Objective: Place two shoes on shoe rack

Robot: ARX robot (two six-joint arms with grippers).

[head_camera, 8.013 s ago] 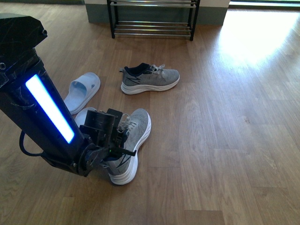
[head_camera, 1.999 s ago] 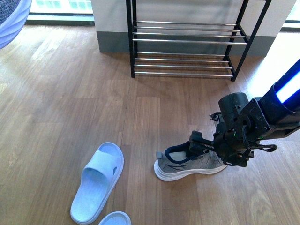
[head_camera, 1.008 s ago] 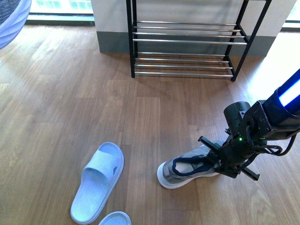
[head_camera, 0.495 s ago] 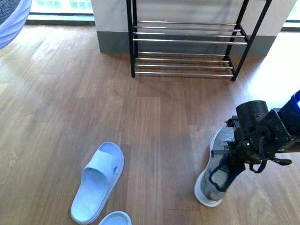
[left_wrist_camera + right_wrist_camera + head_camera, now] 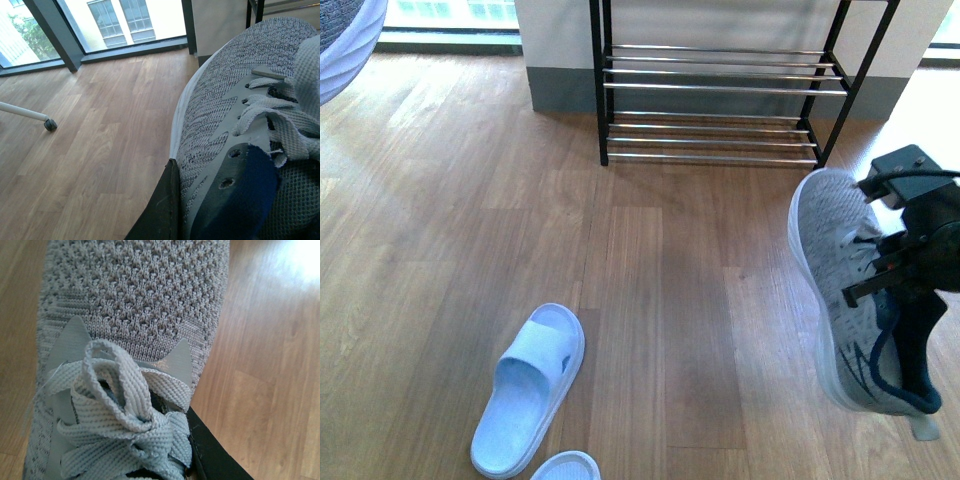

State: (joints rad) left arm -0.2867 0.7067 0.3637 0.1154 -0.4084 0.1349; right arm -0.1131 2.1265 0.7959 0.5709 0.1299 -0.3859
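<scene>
1. Grey knit fills my right wrist view. The sneaker (image 5: 135, 295) hangs from my right gripper (image 5: 908, 335), jaws pinching its collar beside the laces. It is lifted, heel low, with the toe pointing toward the rack.
2. My left gripper (image 5: 200, 210) is clamped on the side wall of the other sneaker (image 5: 225, 90), carried high above the floor (image 5: 90, 150).
3. 2 pale blue slippers lie well apart to my left, so I judge them no obstacle.
4. Ahead stands the shoe rack (image 5: 715, 85). I'd level the sole first, then ease forward and inward. The sole should bridge at least 2 rods, and I'd release only once it rests. Those rods are thin, so a tilted heel could slip between them.
</scene>
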